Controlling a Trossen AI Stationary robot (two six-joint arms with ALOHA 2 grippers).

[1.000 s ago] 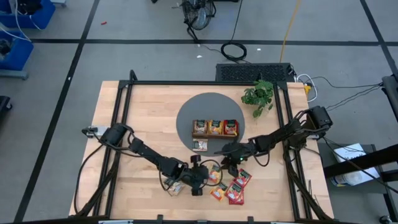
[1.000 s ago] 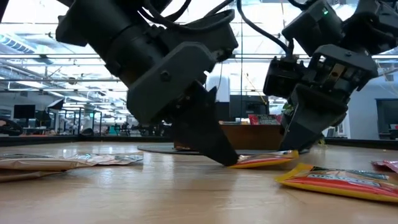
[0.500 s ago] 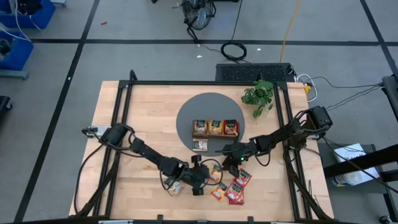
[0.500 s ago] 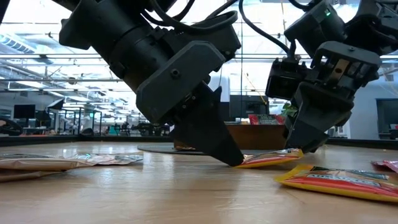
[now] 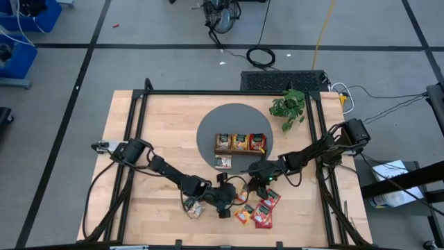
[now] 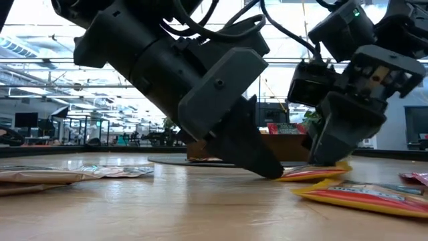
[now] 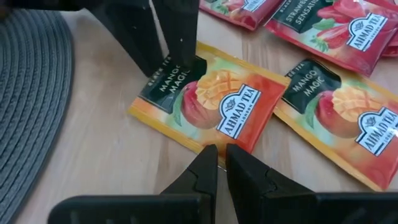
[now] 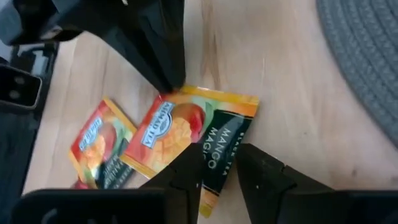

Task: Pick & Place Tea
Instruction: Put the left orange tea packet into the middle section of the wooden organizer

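Note:
A mango tea sachet point(image 7: 214, 102), orange with a dark printed end, lies flat on the wood point(image 5: 244, 193) between my two grippers. My left gripper point(image 7: 217, 149) is shut and its tips are at the sachet's orange edge point(image 6: 271, 171). My right gripper point(image 8: 219, 155) is open and stands over the sachet's dark end point(image 6: 328, 159). More orange and red sachets point(image 5: 262, 208) lie just beyond, toward the near edge. Beige sachets point(image 5: 194, 208) lie under my left arm. The wooden tray point(image 5: 239, 150) holds sachets in its three compartments. My left gripper touches the sachet's orange edge point(image 7: 205, 138) with its shut fingertips, slanting down from the table's left. The sachet lies flat on the table. My right gripper slants down from the table's right. One finger point(image 7: 180, 37) stands on the sachet's dark end point(image 8: 214, 140), and the other stands on the wood beside it.
The tray sits on a round grey mat point(image 5: 208, 132), with one beige sachet point(image 5: 223, 162) in front of it. A green plant point(image 5: 288, 105) stands at the far right. A black frame point(image 5: 135, 139) borders the table. Bare wood lies to the left.
My left gripper has moved toward the table's right with its tips low on the wood. The mango sachet has slid along the table ahead of it toward my right gripper, which has shifted slightly to the right with it.

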